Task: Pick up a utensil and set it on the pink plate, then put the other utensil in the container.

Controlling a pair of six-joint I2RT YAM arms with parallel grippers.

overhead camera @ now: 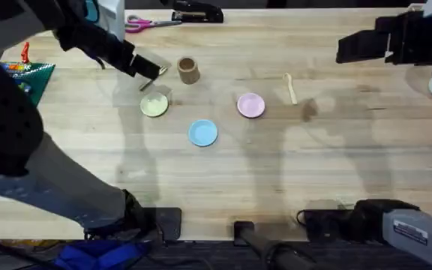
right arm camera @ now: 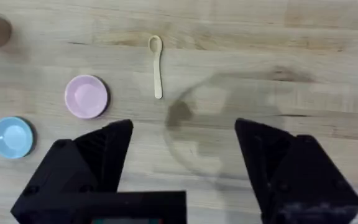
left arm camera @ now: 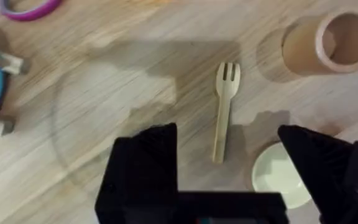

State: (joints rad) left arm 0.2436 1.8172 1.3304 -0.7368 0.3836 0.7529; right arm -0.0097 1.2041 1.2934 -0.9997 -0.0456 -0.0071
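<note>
Pale wooden worktop (overhead camera: 336, 150) under both arms. My left pincer (left arm camera: 229, 155) hangs spread over the fork (left arm camera: 224, 109), beside the cup (left arm camera: 337, 40). Right pincer (right arm camera: 182, 155) spread, short of the spoon (right arm camera: 157, 65) near the pink plate (right arm camera: 86, 96). Fork pickup first, I judge: descend, pinch.

- The overhead view looks down and forward across the pale wooden table (overhead camera: 276, 157).
- The left wrist view hangs close above the small pale wooden fork (left arm camera: 224, 111).
- The right wrist view looks down from higher; it shares the small round pink plate (right arm camera: 86, 96) with the overhead (overhead camera: 251, 105).
</note>
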